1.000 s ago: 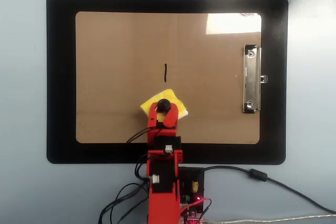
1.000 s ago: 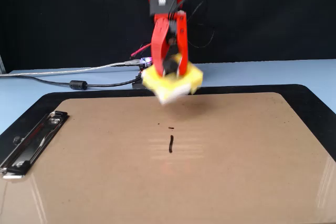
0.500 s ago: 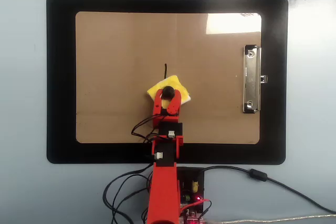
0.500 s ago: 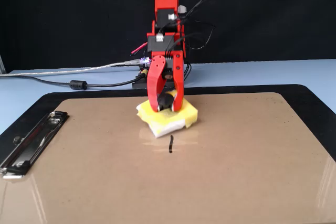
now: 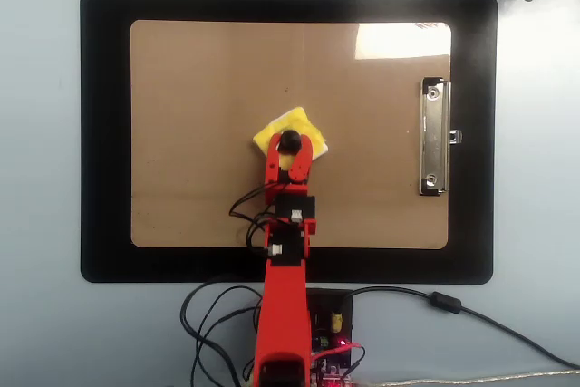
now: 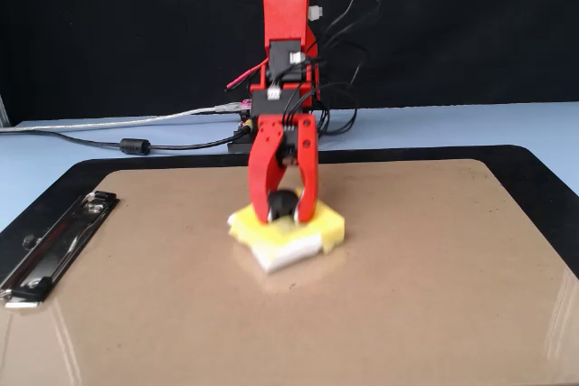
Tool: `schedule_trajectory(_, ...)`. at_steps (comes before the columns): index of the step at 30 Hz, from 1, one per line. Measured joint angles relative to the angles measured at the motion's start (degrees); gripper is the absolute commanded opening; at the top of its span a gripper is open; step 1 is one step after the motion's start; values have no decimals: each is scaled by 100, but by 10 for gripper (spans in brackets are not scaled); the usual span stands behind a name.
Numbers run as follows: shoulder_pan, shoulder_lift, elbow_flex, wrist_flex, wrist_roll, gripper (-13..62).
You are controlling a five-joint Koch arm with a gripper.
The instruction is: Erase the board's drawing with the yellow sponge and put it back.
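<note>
Black mat (image 5: 104, 133), the largest item, lies flat on a pale blue table (image 5: 41, 178) and frames everything else. Tan-brown hardboard, the board (image 5: 199, 88), rests centred on the mat, with its silver metal clip (image 5: 435, 138) at the right edge in the overhead view and at the left in the fixed view. Red arm (image 5: 281, 314) reaches in from the bottom edge of the overhead view, cables trailing at its base. The gripper (image 6: 283, 216) stands near the board's middle, its jaws narrowed around the black knob (image 6: 283, 204) of the yellow sponge (image 6: 330, 228), which sits flat on the board surface. The drawing: no stroke can be made out on the bare tan surface in either view; it may be hidden beneath the sponge or already wiped, and the pictures do not settle which. Judged status: sponge fetched and in contact with the board, wiping apparently underway; returning the sponge to its place off the board remains to be done.
</note>
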Motion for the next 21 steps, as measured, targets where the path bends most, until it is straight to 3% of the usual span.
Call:
schedule_trajectory(4, -264, 1793, 1600, 105, 0, -80)
schedule_trajectory(6, -369, 1942, 1617, 123, 26, -80)
schedule_trajectory(9, -369, 1389, 1318, 132, 35, -80)
schedule_trajectory(15, -422, -1705, -1802, -316, 0, -80)
schedule_trajectory(17, -413, -2250, -2259, -501, -9, -80)
schedule_trajectory(21, -457, -1468, -2083, -26, 0, -80)
